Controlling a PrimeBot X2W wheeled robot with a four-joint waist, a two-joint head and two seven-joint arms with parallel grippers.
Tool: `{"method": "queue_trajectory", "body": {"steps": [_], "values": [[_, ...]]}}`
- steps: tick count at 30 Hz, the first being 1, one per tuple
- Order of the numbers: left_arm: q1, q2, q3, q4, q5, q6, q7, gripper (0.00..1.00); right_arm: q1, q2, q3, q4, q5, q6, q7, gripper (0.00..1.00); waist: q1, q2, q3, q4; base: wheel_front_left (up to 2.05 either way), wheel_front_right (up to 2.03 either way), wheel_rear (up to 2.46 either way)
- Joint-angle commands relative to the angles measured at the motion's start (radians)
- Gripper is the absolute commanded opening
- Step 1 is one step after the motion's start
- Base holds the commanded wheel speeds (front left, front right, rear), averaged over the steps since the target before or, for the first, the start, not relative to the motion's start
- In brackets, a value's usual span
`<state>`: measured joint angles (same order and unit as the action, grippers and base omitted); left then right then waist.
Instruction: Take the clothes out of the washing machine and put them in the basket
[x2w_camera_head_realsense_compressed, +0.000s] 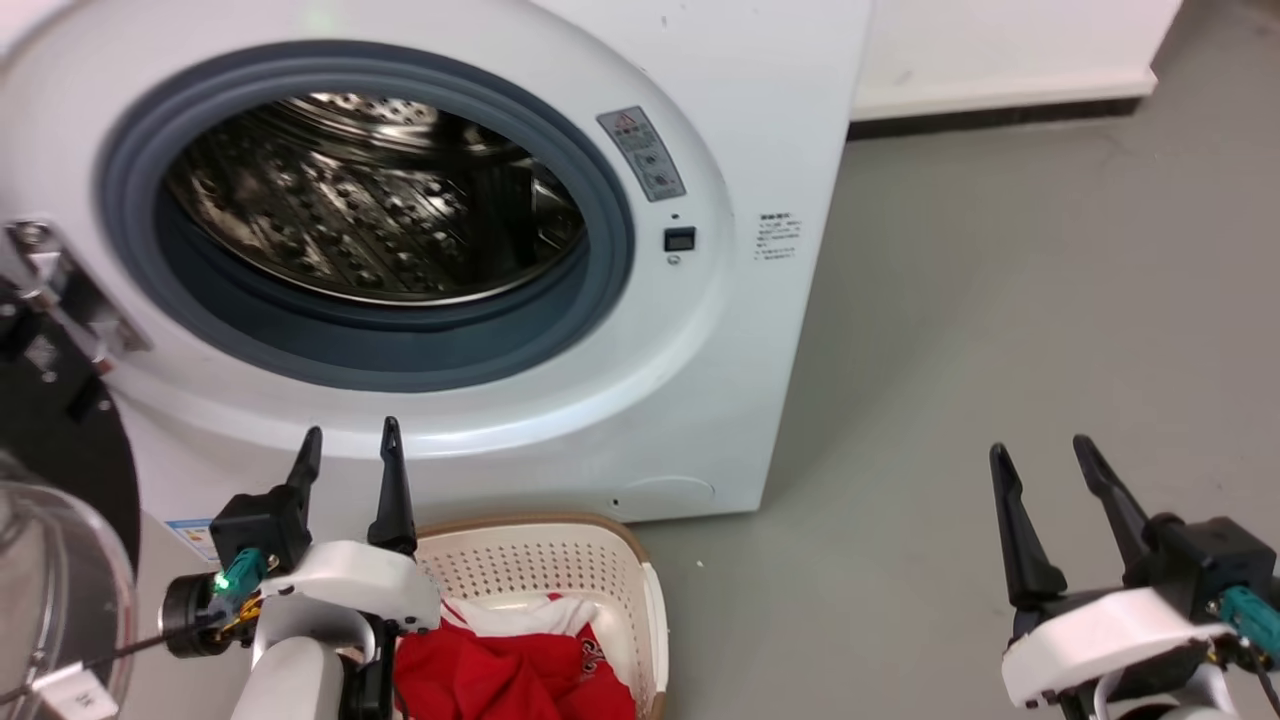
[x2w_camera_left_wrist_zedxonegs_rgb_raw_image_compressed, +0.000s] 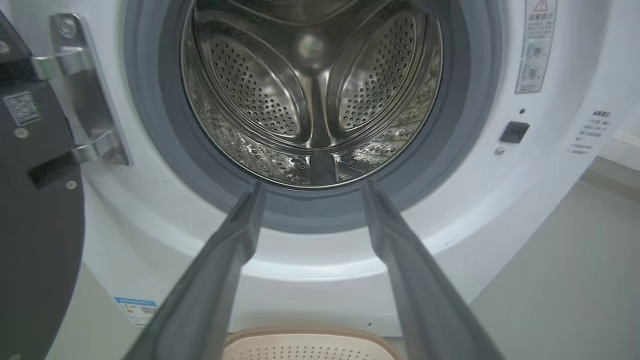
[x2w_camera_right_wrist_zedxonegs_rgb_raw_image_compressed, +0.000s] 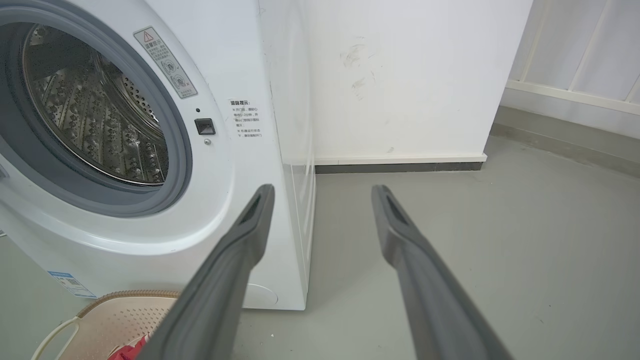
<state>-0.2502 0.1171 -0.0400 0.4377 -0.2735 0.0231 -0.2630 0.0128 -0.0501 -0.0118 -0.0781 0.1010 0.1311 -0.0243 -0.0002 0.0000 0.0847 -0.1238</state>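
Head view: washing machine (x2w_camera_head_realsense_compressed: 700, 400) takes up the upper left, porthole open, grey rubber ring around the perforated steel drum (x2w_camera_head_realsense_compressed: 370, 200). Door (x2w_camera_head_realsense_compressed: 60, 450), black frame with glass, swung out at the left edge. Basket (x2w_camera_head_realsense_compressed: 540, 560) sits on the grey floor (x2w_camera_head_realsense_compressed: 1000, 300) at bottom centre, just in front of the washer's base. Clothes (x2w_camera_head_realsense_compressed: 500, 670) are in the basket: red fabric bunched up with a white piece on top, dark lettering partly visible at the right of the pile.

Left gripper (x2w_camera_head_realsense_compressed: 350, 428) at lower left, over the basket's left rim, fingers pointing up toward the porthole, jaws apart, nothing between them. Right gripper (x2w_camera_head_realsense_compressed: 1040, 446) at lower right over bare floor, well apart from washer and basket, jaws apart too, holding nothing.

Left wrist view: the two fingers spread, tips framing the bottom of the drum opening; shiny drum wall and paddles in plain sight; basket rim at bottom centre. Right wrist view: fingers spread over floor, washer at left, basket corner with a bit of red at lower left, white wall behind.
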Motion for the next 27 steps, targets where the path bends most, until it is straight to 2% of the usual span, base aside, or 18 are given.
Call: {"method": "queue_trajectory", "body": {"steps": [1, 9, 16, 27], "values": [[0.026, 0.001, 0.003, -0.044, 0.017, 0.007, -0.002, 1.00, 0.023, 0.000, -0.002, -0.006, -0.006, -0.001, 0.005, 1.00, 0.0002, 0.0000, -0.025, 0.021, 0.00, 0.00, 0.00], [0.147, 0.027, -0.018, -0.250, 0.104, 0.036, -0.002, 1.00, 0.065, 0.000, -0.002, -0.019, -0.039, -0.001, 0.023, 1.00, 0.0002, 0.0000, -0.071, 0.061, 0.00, 0.00, 0.00], [0.245, 0.048, -0.029, -0.384, 0.125, 0.061, 0.073, 1.00, 0.095, 0.000, 0.001, -0.027, -0.046, -0.001, 0.031, 1.00, 0.0002, 0.0000, -0.098, 0.083, 0.00, 0.00, 0.00], [0.341, 0.051, -0.033, -0.456, 0.102, 0.073, 0.137, 1.00, 0.111, 0.000, 0.006, -0.035, -0.050, -0.001, 0.025, 1.00, 0.0002, 0.0000, -0.128, 0.082, 0.00, 0.00, 0.00]]}}
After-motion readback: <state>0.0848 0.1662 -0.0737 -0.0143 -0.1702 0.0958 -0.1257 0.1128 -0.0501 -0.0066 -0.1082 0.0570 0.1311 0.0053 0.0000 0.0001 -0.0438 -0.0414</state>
